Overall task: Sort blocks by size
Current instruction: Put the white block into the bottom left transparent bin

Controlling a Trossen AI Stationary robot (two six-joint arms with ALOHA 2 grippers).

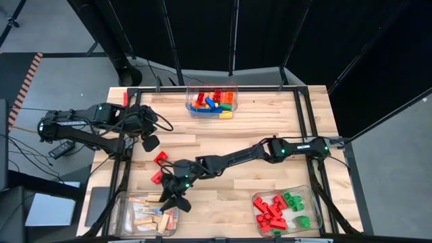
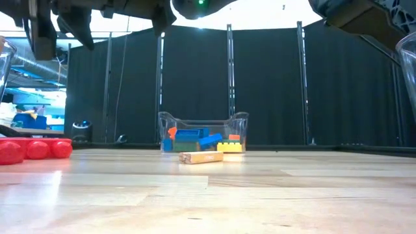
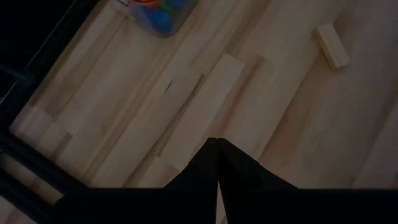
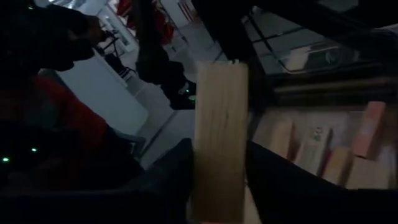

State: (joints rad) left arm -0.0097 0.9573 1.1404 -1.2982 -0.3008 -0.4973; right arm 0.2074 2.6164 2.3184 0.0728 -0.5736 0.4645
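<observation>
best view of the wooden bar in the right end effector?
Right wrist view: the wooden bar fills the frame between the right end effector's fingers. High view hides it under the right end effector, above the bin of wooden bars. Low and left wrist views miss it.

From my station I see black curtains (image 2: 273, 84) hung behind the pale wood surface (image 1: 236, 135), with slim dark poles (image 2: 229, 78) standing before them. Grey floor (image 1: 67, 74) lies to the side, cables (image 1: 20, 145) trailing over it. Bright daylight spills in from a lit room (image 2: 32, 97) beyond.
</observation>
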